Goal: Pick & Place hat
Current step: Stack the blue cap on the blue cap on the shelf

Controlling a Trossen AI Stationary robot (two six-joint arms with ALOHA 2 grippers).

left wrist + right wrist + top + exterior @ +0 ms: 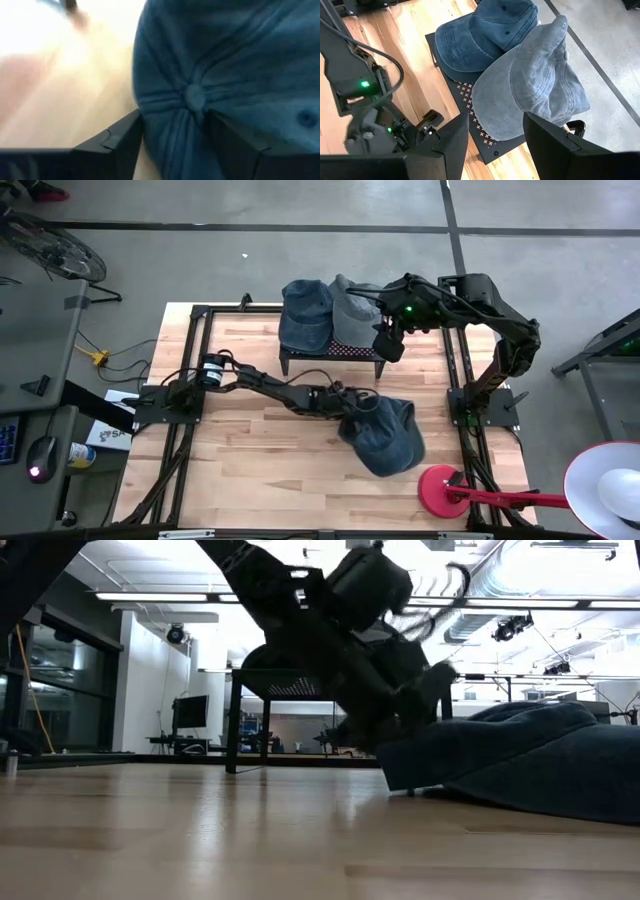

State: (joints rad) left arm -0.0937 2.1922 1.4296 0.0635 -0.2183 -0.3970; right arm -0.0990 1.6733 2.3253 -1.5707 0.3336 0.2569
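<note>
- The left gripper (352, 402) sat low over the table, its two fingers (117, 142) spread either side of the crown of the dark blue cap (385, 435); they straddled the cloth around the top button (194, 96) but had not pinched it, so the claw counted as open.
- That cap lay on the wooden table (240, 460) near its right front part, just beside the red round base (440, 486); in the low view it slumped flat against the boards.
- By its look the cap would handle as light, soft denim-like cloth: it would fold and sag instead of holding shape, and was neither slippery nor fragile. The crown seams by the button, or the stiffer brim, seemed the surest places to pinch.
- The right gripper (387, 340) waited above the black rack (330, 355) at the table's back edge, fingers apart and holding nothing.
- On that rack rested a second blue cap (485, 35) and a grey cap (535, 90), the grey overlapping the blue one's edge.
- No brand, label or writing could be read on any cap; a white sheet (112, 432) at the table's left side bore marks too small to make out.
</note>
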